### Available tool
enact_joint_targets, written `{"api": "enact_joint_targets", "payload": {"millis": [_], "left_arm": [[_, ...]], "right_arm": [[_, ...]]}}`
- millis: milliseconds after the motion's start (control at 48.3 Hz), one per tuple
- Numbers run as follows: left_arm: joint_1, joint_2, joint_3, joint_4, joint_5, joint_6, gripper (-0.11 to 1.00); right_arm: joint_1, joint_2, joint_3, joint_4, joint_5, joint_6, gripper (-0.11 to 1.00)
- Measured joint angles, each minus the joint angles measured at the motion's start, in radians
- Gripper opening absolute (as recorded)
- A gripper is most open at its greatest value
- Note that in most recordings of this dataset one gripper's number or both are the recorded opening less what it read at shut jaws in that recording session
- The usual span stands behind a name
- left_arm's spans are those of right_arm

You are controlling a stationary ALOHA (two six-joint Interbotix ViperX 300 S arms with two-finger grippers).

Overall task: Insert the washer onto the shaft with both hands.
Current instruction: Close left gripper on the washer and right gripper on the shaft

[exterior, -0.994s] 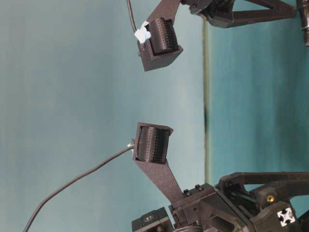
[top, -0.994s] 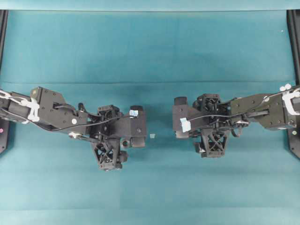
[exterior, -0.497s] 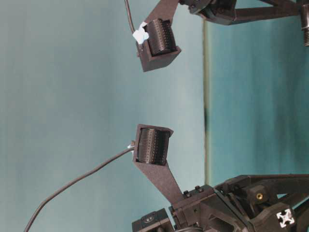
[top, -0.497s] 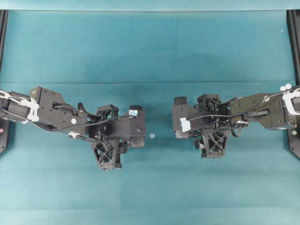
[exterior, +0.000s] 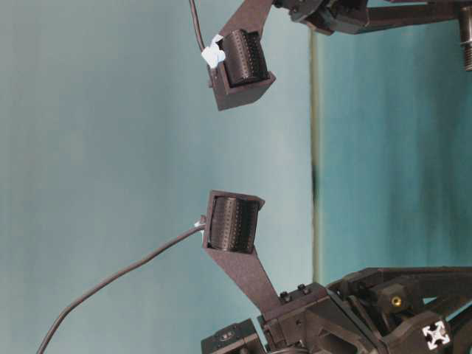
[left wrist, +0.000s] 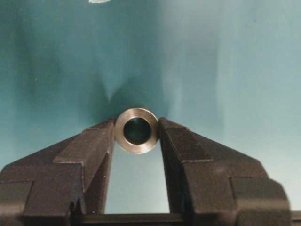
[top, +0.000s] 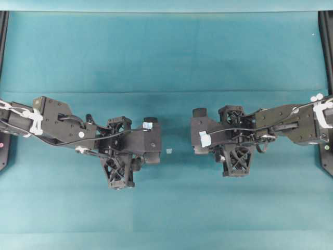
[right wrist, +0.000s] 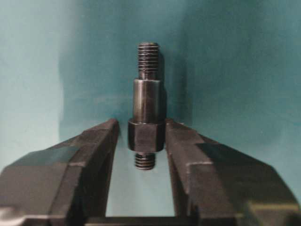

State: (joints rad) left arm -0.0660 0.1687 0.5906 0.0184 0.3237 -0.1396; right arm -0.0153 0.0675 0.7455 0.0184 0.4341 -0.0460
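1. While the overhead view shows two black arms facing each other over a teal cloth (top: pixel 166 57), it hides what is between their jaws.
2. The left gripper (left wrist: pixel 137 134) is clamped on one washer (left wrist: pixel 137 130), its hole facing the wrist camera.
3. The right gripper (right wrist: pixel 146 134) is closing on the collar of one shaft (right wrist: pixel 146 117), threaded tip pointing away.
4. A pale tape scrap (top: pixel 169 151) lies between the arms; another marks each gripper.

Between black jaws, the washer (left wrist: pixel 137 130) shines pale grey around a dark hole, and the shaft (right wrist: pixel 146 118) is dark grey against teal cloth (top: pixel 166 52).
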Motion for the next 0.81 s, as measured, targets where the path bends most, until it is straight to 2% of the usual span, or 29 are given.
{"api": "enact_joint_targets", "payload": {"millis": [807], "left_arm": [[0.0,0.0,0.002,0.002,0.0,0.0,0.36]], "right_arm": [[-0.018,0.002,-0.003,0.0,0.002,-0.002,0.01]]}}
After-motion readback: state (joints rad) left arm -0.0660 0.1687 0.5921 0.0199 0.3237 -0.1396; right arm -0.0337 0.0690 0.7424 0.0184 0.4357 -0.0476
